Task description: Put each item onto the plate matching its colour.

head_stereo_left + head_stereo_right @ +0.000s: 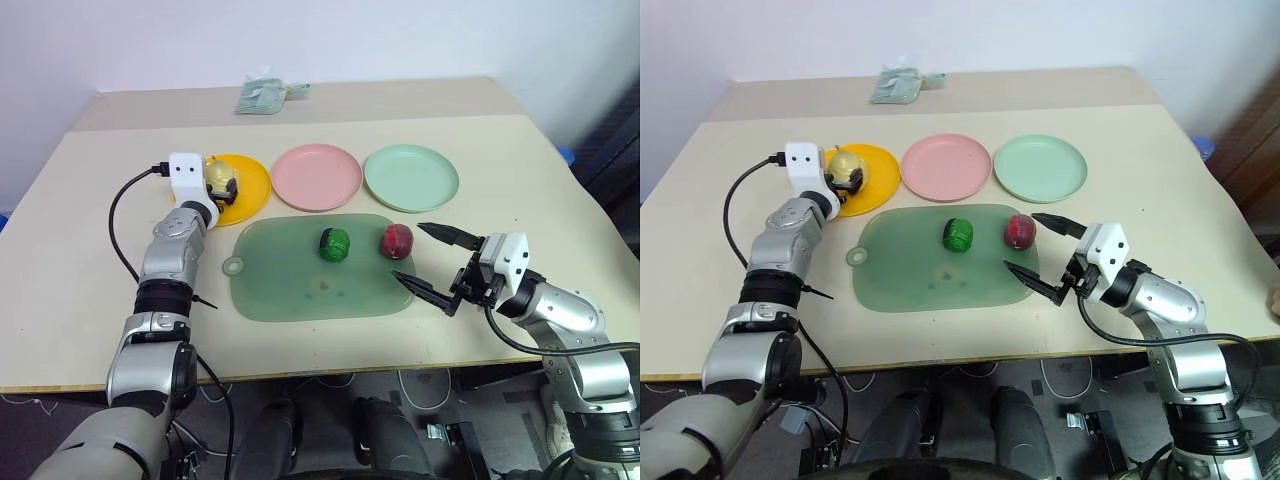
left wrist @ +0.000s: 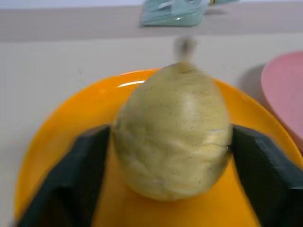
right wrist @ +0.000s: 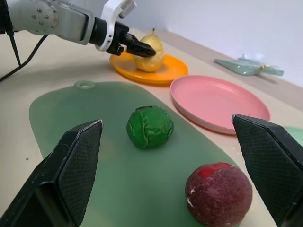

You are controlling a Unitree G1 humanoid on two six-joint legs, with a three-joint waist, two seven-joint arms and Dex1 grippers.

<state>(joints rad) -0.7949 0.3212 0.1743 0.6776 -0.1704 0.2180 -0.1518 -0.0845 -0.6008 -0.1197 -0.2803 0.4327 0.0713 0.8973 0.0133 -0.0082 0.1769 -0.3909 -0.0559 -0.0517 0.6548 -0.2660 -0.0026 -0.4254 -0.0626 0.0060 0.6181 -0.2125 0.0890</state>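
A: Where's the yellow ball [image 2: 173,135] right now?

B: On the orange plate [image 1: 252,185], at the far left of the row of 3 plates. The left gripper [image 1: 221,187] is around it, a black finger [image 2: 83,175] on each side. From the wrist view the fingers look right against its sides, but I cannot tell whether they press it or merely flank it.

A: And the other 2 balls?

B: Both sit on the green mat [image 1: 290,275] in front of the plates. The green ball [image 1: 335,244] is near the mat's middle, the red ball [image 1: 397,240] just beside it toward the right, near the mat's edge. They are apart from each other.

A: What about the right gripper [image 1: 432,262]?

B: Its 2 fingers are spread wide with nothing between them, hovering by the mat's right end, pointed toward the red ball without touching it.

A: The remaining plates?

B: The pink plate [image 1: 317,176] is in the middle, the mint plate [image 1: 411,177] on the right.
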